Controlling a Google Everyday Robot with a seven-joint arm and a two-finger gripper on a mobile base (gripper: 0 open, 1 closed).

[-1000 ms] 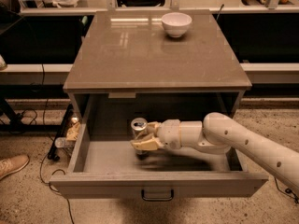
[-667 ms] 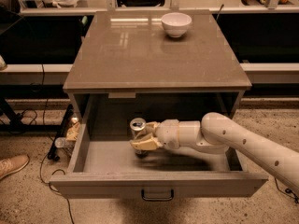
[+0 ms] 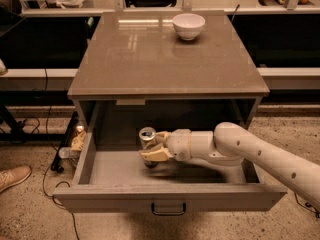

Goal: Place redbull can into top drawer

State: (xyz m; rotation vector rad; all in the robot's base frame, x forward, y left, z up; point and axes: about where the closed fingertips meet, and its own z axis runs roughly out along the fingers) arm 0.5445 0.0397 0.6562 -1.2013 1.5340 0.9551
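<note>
One cam, high front, close, downward onto gripper (image 3: 151, 151) inside top drawer (image 3: 169, 198).

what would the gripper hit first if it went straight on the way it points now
Letting go of the redbull can, the gripper points across the top drawer; it would likely first meet the side wall at picture left.

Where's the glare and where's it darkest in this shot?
Camera view: overhead light glares off the tabletop near the bowl; the back of the open drawer lies in deep shadow, and the gripper, opening around the can inside it, is dimly lit.
</note>
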